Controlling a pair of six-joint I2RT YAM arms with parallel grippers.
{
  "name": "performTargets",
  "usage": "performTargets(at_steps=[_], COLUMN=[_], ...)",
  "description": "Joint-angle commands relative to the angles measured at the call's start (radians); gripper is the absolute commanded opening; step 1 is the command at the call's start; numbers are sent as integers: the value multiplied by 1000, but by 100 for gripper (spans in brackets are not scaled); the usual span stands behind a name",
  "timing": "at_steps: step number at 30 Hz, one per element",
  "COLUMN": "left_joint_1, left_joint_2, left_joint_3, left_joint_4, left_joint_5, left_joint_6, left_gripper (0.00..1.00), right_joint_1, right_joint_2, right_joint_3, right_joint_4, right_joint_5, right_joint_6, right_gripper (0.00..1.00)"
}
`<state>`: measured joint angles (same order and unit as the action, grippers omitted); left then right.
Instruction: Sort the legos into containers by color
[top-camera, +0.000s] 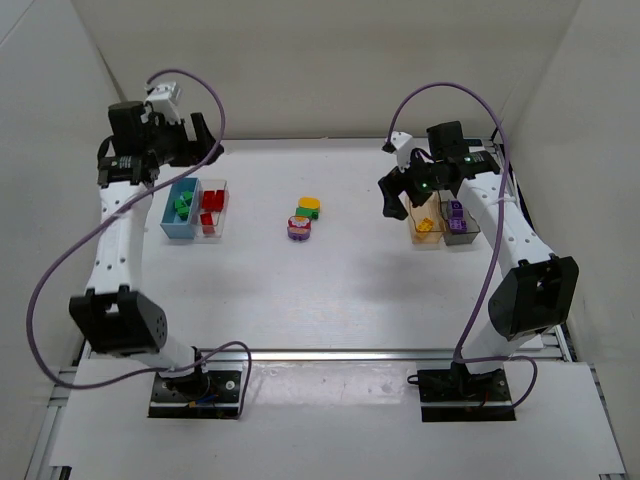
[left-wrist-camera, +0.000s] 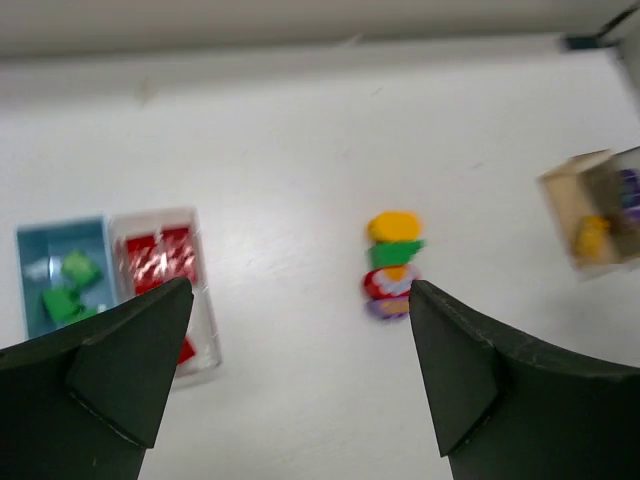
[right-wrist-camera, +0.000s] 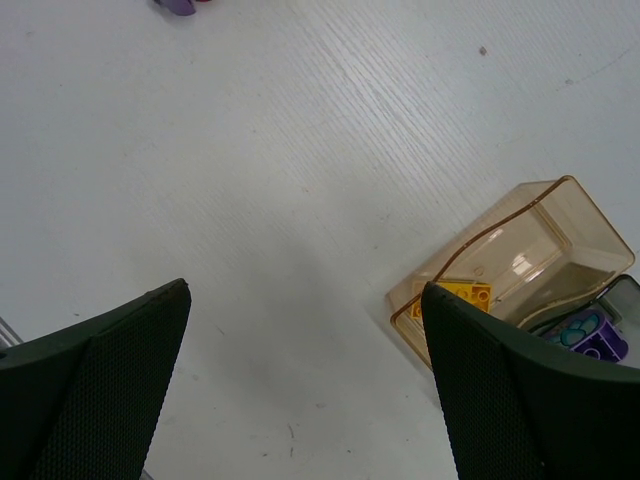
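Spread and empty, the left gripper hangs near the blue-tinted plastic bin of green bricks, the right gripper likewise beside the orange-amber plastic bin. Between them a mixed-colour stack of studded bricks lies unsorted, probably the next pick.

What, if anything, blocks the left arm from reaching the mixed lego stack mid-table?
Probably nothing, so likely yes: the left gripper hangs open and empty, and only bare table lies between it and the lego stack.

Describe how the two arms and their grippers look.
The left arm and right arm are white tubes with black joints and black base plates. A purple cable follows each. The left gripper and right gripper each have two black wedge-shaped fingers.
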<state>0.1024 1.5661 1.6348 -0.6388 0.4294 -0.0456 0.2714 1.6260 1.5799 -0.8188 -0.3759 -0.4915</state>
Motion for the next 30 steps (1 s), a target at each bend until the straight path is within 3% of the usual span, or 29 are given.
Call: performTargets(at_steps=[1,6,8,14,20,25,30], left_joint_1=[-35,-33,-35,-52,-32,-33,-33], left_joint_2=[-67,-153,-166,-173,-161,-135,-87], left_joint_3=[38,-82,-124,-177,-194,-196,-194], left_joint_4=[42,5,-7,-30,-15,-1,-15], left_joint_5=[146,155,169,216,223,243,265], left_joint_6=[-67,-37,-8,108,113,110,72], left_gripper=[99,99,99,97,98,99,99], right_joint_1=[6,23,46,181,252,270,221], right_joint_2=[-32,11,67,231,348,449,563], right_joint_3=[40,46,101,235,278,305,408], right_joint_4=[7,29,24,-19,47,153,176], right_joint_5=[-81,-344,-363,-264,-176,-136,-146], right_joint_6=[5,22,13,-84,-53,-110,-174], right_gripper=[99,94,94,88,73,71,76])
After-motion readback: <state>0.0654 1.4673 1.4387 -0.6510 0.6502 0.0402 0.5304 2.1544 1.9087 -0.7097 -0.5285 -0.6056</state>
